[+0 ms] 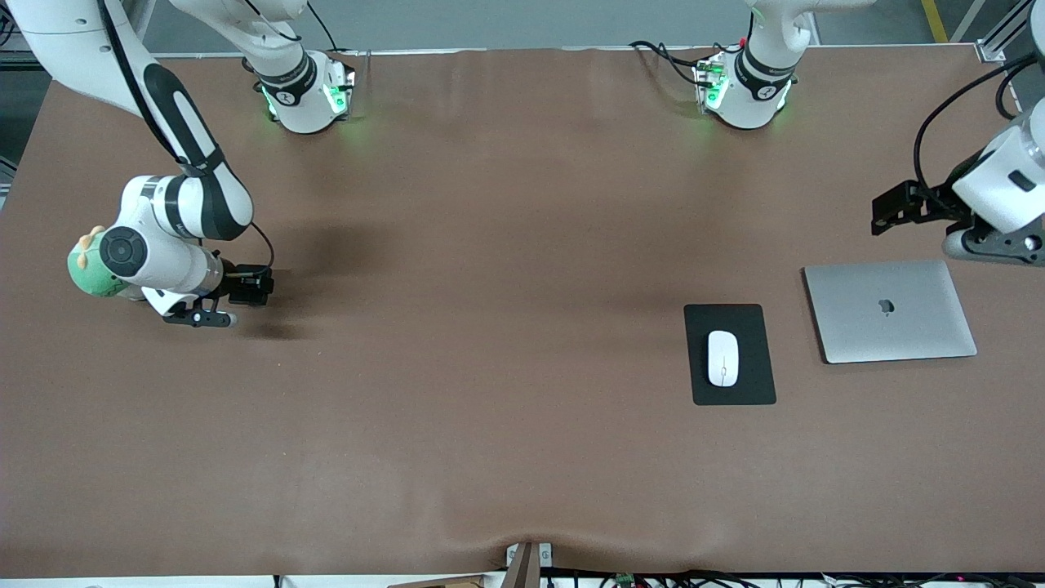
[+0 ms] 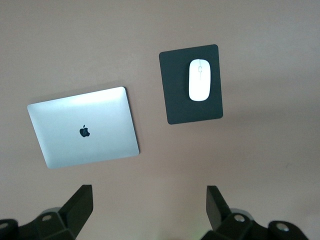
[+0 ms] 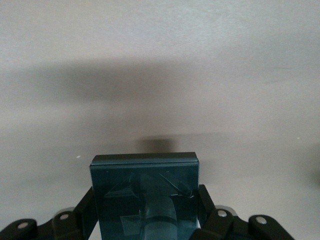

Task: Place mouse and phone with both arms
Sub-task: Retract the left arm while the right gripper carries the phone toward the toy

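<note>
The white mouse [image 1: 723, 358] [image 2: 200, 80] lies on a black mouse pad [image 1: 729, 394] [image 2: 180, 107], toward the left arm's end of the table. The phone [image 3: 145, 190], a dark glossy slab, sits between the fingers of my right gripper [image 1: 253, 287] [image 3: 145, 212], which is shut on it just above the table at the right arm's end. My left gripper [image 1: 886, 211] [image 2: 149, 196] hangs open and empty over bare table beside the laptop, apart from the mouse.
A closed silver laptop [image 1: 890, 310] [image 2: 85, 127] lies beside the mouse pad at the left arm's end. Brown table surface [image 1: 490, 327] spreads wide between the two arms.
</note>
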